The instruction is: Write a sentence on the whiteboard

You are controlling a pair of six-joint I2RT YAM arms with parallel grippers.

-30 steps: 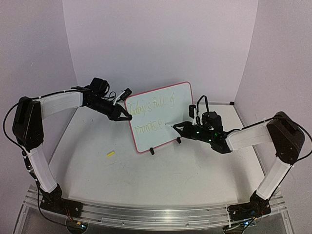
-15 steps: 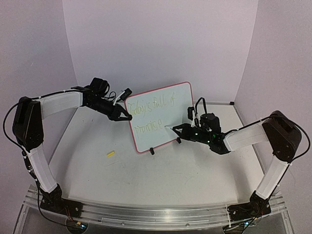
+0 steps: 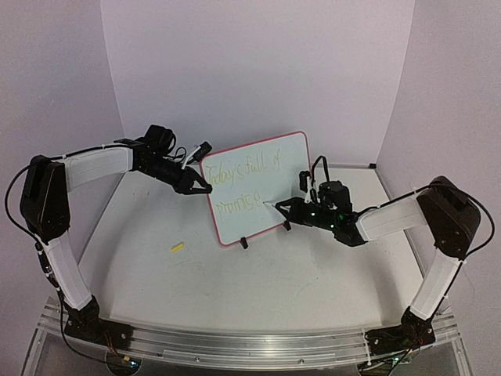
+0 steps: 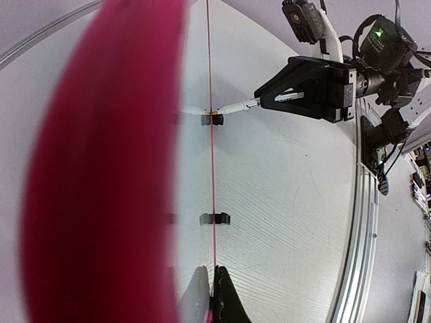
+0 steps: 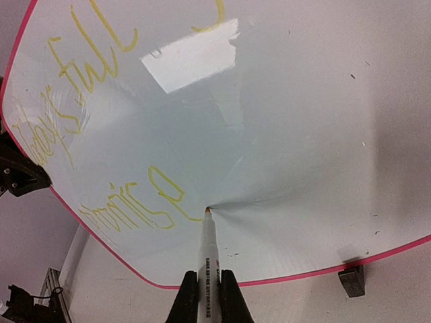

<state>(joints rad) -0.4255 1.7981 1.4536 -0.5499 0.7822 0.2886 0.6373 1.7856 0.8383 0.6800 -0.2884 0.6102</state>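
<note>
The whiteboard [image 3: 283,182], white with a thin red frame, stands tilted on two black clip feet [image 3: 243,243] mid-table. The sentence [image 3: 241,175] is yellow-green cursive in two lines; the lower line [image 5: 128,205] ends at the pen tip. My left gripper [image 3: 205,188] is shut on the board's left edge, seen edge-on as a red line [image 4: 211,168] between its fingertips [image 4: 229,289]. My right gripper [image 3: 283,206] is shut on a white marker [image 5: 208,256], its tip touching the board after the last letter.
A small yellow cap [image 3: 178,247] lies on the table left of the board. An aluminium rail [image 3: 235,345] runs along the near edge. Walls close in behind and on both sides.
My right gripper has moved left and closer to the board with the marker, and its tip has slid along the lower line. The left arm and board have not moved.
</note>
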